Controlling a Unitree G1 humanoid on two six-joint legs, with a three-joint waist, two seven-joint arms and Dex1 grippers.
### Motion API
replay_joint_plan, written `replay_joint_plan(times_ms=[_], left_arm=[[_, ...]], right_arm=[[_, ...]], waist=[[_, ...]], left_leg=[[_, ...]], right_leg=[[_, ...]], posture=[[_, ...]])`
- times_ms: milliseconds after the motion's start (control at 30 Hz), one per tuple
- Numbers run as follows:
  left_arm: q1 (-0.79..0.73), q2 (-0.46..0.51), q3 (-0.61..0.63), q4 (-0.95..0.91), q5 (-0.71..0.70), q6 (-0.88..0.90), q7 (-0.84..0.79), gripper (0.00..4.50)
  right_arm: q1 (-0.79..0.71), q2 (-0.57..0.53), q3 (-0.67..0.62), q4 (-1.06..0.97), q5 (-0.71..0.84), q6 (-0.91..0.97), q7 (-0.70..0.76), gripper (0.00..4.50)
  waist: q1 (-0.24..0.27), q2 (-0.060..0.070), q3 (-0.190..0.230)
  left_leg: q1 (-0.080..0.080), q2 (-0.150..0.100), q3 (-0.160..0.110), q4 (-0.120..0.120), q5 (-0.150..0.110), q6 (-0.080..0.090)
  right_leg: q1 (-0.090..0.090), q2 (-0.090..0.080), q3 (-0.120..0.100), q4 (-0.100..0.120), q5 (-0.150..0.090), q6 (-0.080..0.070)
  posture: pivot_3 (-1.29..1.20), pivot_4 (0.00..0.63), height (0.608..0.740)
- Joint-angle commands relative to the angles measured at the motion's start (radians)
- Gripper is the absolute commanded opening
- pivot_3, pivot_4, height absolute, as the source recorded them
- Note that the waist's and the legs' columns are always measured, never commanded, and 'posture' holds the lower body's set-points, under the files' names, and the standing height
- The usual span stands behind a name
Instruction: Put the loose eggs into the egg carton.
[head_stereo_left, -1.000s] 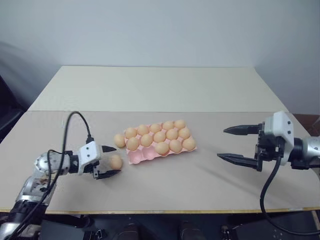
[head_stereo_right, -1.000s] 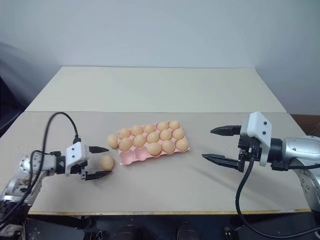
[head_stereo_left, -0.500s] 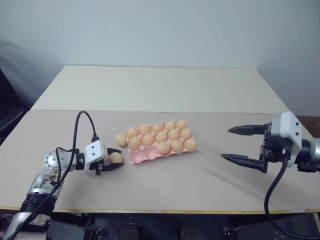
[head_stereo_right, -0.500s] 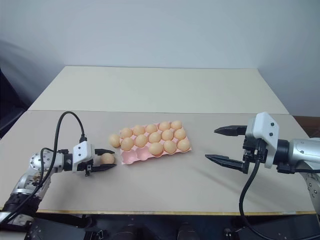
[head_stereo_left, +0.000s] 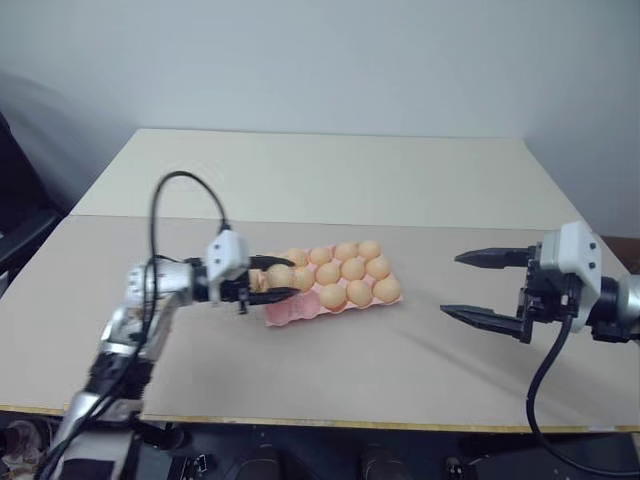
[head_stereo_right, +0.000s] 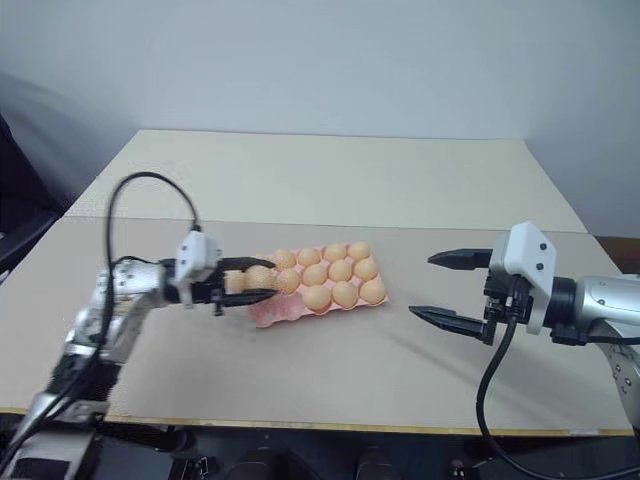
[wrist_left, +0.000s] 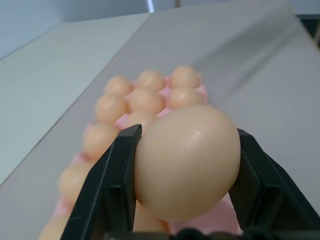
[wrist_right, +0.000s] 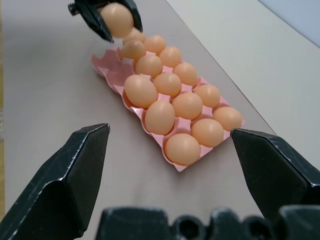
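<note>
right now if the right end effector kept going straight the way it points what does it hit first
Probably the egg carton and its eggs, most likely the nearest egg. The open right end effector aims at them over bare table; depth is uncertain.

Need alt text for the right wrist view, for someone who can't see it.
The left claw holds an egg above the far end of the pink egg carton, whose cups mostly hold eggs. The right claw hangs open in the foreground over the tan table.
</note>
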Motion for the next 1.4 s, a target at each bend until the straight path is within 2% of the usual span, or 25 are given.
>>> replay_joint_plan(times_ms=[33, 167, 267, 400, 433, 600, 700, 867, 1000, 1167, 1267, 1400], left_arm=[[-0.05, -0.028, -0.036, 0.029, 0.034, -0.033, -0.007, 2.3], [-0.075, -0.027, -0.063, 0.07, 0.073, -0.058, -0.023, 2.3], [-0.089, -0.012, -0.077, 0.083, 0.09, -0.058, -0.058, 3.04], [-0.099, -0.009, -0.073, 0.098, 0.098, -0.056, -0.066, 4.35], [-0.101, -0.01, -0.07, 0.099, 0.095, -0.056, -0.071, 4.48], [-0.104, -0.002, -0.026, 0.067, 0.049, -0.003, -0.06, 4.48], [-0.106, 0.028, 0.042, 0.034, -0.004, 0.055, -0.043, 4.48], [-0.04, 0.195, 0.201, -0.033, -0.095, 0.152, -0.061, 4.48], [0.065, 0.308, 0.339, -0.072, -0.136, 0.19, -0.039, 4.48], [0.272, 0.393, 0.528, -0.184, -0.232, 0.277, -0.045, 4.48], [0.393, 0.402, 0.628, -0.275, -0.297, 0.342, -0.031, 4.48], [0.489, 0.39, 0.692, -0.358, -0.309, 0.362, 0.022, 4.48]], right_arm=[[0.007, 0.004, -0.027, -0.035, 0.006, -0.01, -0.019, 4.5], [0.033, 0.009, -0.046, -0.055, 0.015, -0.005, -0.036, 4.5], [0.055, 0.014, -0.058, -0.068, 0.017, -0.007, -0.044, 4.5], [0.064, 0.019, -0.059, -0.075, 0.019, -0.008, -0.055, 4.5], [0.063, 0.019, -0.059, -0.075, 0.019, -0.009, -0.057, 4.5], [0.058, 0.018, -0.055, -0.068, 0.022, -0.012, -0.056, 4.5], [0.049, 0.016, -0.048, -0.058, 0.022, -0.013, -0.05, 4.5], [0.023, 0.012, -0.026, -0.03, 0.017, -0.019, -0.03, 4.5], [-0.003, 0.012, -0.004, -0.003, 0.008, -0.026, -0.009, 4.5], [-0.038, 0.009, 0.021, 0.027, 0.005, -0.028, 0.017, 4.5], [-0.05, 0.005, 0.023, 0.041, 0.006, -0.027, 0.029, 4.5], [-0.062, 0.006, 0.024, 0.044, 0.011, -0.02, 0.035, 4.5]], waist=[[-0.005, 0.0, 0.0], [-0.004, 0.0, 0.0], [-0.001, 0.0, 0.0], [0.001, 0.0, 0.0], [0.001, 0.0, 0.0], [0.0, 0.0, 0.0], [-0.002, 0.0, 0.0], [-0.017, 0.0, 0.0], [-0.023, 0.0, 0.0], [-0.024, 0.0, 0.0], [-0.023, 0.0, 0.0], [-0.015, 0.0, 0.001]], left_leg=[[0.0, 0.0, 0.0, 0.0, 0.0, 0.0], [0.0, 0.0, 0.0, 0.0, 0.0, 0.0], [0.0, 0.0, 0.0, 0.0, 0.0, 0.0], [0.0, 0.0, 0.0, 0.0, 0.0, 0.0], [0.0, 0.0, 0.0, 0.0, 0.0, 0.0], [0.0, 0.0, 0.0, 0.0, 0.0, 0.0], [0.0, 0.0, 0.0, 0.0, 0.0, 0.0], [0.0, 0.001, 0.0, -0.001, 0.0, 0.0], [0.001, 0.001, 0.0, -0.001, 0.0, 0.0], [0.0, 0.001, 0.0, -0.001, 0.0, 0.0], [0.0, 0.001, 0.0, -0.001, 0.0, 0.0], [0.001, 0.001, 0.0, -0.001, 0.0, 0.0]], right_leg=[[0.0, 0.0, 0.0, 0.0, 0.0, 0.0], [0.0, 0.0, 0.0, 0.0, 0.0, 0.0], [0.0, 0.0, 0.0, 0.0, 0.0, 0.0], [0.0, 0.0, 0.0, 0.0, 0.0, 0.0], [0.0, 0.0, 0.0, 0.0, 0.0, 0.0], [0.0, 0.0, 0.0, 0.0, 0.0, 0.0], [0.0, 0.0, 0.0, 0.0, 0.0, 0.0], [-0.001, 0.0, 0.0, 0.0, 0.0, 0.0], [0.0, 0.0, 0.0, 0.0, 0.0, 0.0], [0.0, 0.0, -0.001, 0.0, 0.0, 0.0], [-0.001, -0.001, -0.001, 0.0, 0.0, 0.0], [0.0, -0.001, -0.001, 0.0, 0.0, 0.0]], posture=[[0.0, 0.15, 0.74], [0.0, 0.15, 0.74], [0.0, 0.15, 0.74], [0.0, 0.15, 0.74], [0.0, 0.15, 0.74], [0.0, 0.15, 0.74], [0.0, 0.15, 0.74], [0.0, 0.15, 0.74], [0.0, 0.15, 0.74], [0.0, 0.15, 0.74], [0.0, 0.15, 0.74], [0.0, 0.15, 0.74]])
